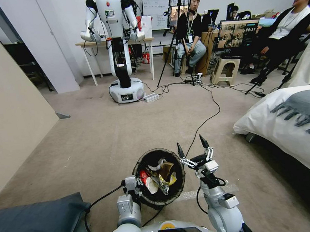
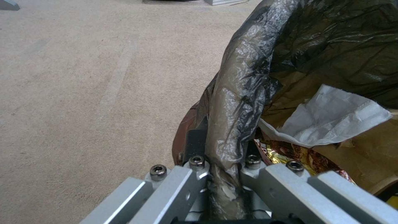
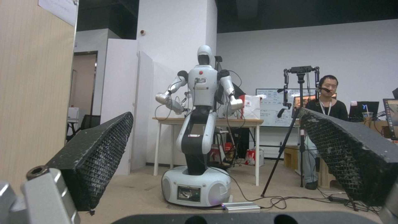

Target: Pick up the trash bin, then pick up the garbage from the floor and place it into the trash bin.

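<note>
A robot holds a trash bin low in front of its body, above a beige carpeted floor. The left end effector is pinched on the bin's rim, where the black bag liner folds over. Inside the bin lies garbage: a red wrapper, white tissue, tan paper and a shiny yellow wrapper. The right end effector hovers just beside the bin, fingers spread wide and holding nothing.

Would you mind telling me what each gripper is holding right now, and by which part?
The left gripper clamps the bag-covered rim of the small round dark trash bin. The right gripper is open, holding nothing.
</note>
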### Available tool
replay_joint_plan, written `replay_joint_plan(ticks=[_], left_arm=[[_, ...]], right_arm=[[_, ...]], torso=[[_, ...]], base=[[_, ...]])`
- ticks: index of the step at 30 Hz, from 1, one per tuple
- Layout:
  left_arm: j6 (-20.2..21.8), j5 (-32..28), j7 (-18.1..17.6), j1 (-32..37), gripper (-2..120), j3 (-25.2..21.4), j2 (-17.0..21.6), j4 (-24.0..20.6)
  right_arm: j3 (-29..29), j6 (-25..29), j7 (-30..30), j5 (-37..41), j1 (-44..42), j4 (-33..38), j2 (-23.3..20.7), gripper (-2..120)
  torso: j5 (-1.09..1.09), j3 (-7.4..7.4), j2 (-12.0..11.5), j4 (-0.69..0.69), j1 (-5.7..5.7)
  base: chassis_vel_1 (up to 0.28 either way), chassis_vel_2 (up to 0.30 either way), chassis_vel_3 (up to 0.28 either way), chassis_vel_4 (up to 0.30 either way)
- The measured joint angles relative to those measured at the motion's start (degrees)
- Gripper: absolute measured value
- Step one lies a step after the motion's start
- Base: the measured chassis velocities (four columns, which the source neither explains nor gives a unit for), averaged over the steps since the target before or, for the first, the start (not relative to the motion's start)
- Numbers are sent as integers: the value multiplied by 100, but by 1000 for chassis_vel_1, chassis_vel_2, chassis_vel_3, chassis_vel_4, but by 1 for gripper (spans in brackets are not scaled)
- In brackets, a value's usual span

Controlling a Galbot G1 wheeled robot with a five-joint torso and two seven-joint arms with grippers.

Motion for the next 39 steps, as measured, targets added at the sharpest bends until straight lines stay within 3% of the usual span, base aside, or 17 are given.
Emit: replay_joint_plan(ticks=[9, 29, 39], left_arm=[[50, -136, -11, -136, 0, -160, -23, 27], [190, -487, -24, -609, 0, -977, -62, 48], [182, -803, -81, -826, 0, -1351, -78, 425]], right_arm=[[-6, 13, -16, -2, -36, -16, 1, 100], [-2, 44, -27, -30, -91, -22, 6, 100], [13, 91, -63, -37, -140, -26, 44, 100]], torso=[[0, 0, 0, 0, 0], [0, -1, 0, 0, 0], [0, -1, 0, 0, 0]], base=[[0, 0, 0, 0], [0, 0, 0, 0], [0, 0, 0, 0]])
